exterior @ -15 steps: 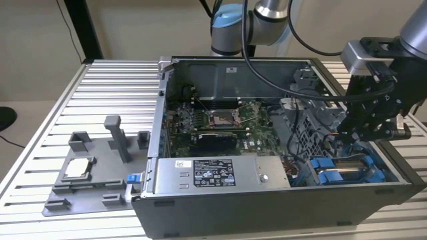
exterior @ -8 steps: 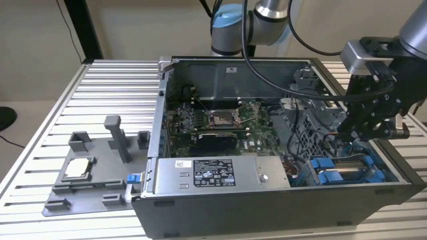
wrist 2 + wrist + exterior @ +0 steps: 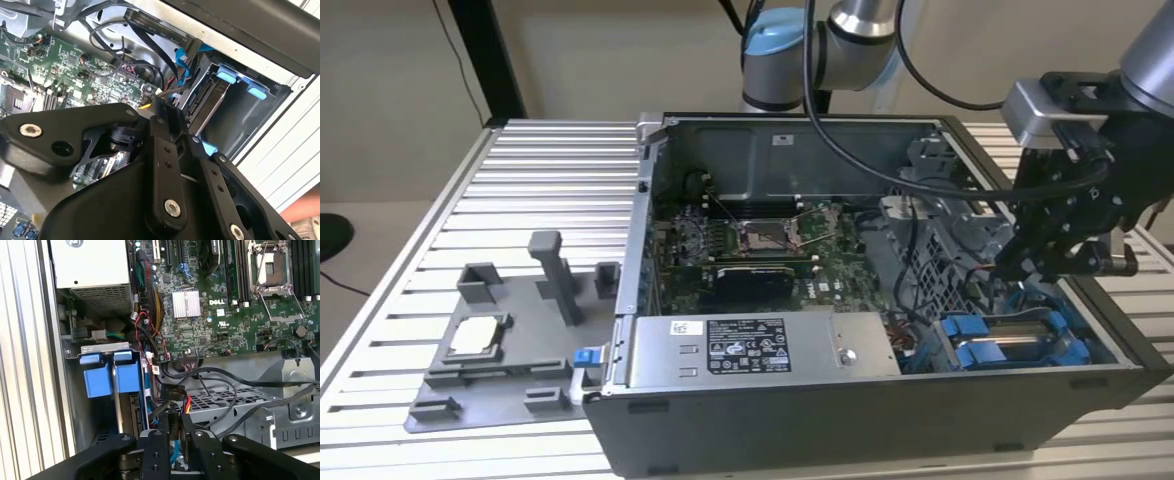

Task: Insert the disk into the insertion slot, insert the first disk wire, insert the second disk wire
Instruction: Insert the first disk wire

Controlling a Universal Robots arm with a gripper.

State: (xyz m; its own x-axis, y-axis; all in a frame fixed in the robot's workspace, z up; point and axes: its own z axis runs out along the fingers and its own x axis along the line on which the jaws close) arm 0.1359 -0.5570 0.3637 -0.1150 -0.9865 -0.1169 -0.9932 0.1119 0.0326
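The disk (image 3: 1014,335), silver in its bright blue carrier (image 3: 97,382), sits down inside the insertion slot (image 3: 250,120) at the case's front corner on the exterior view's right. In the second wrist view the disk (image 3: 210,107) stands edge-on in the grey bay, with its blue tabs (image 3: 227,77) at the top. My gripper (image 3: 1034,265) hangs just above and behind the bay. Its fingers (image 3: 157,440) are beside a black wire connector (image 3: 172,407) with red and orange leads. This connector is close to the disk's end.
The open case holds the green motherboard (image 3: 747,245), a grey power-supply box (image 3: 747,345) and loose black cables (image 3: 225,382) over a perforated metal cage (image 3: 220,400). A grey fixture plate (image 3: 494,350) lies on the slatted table at the exterior view's left.
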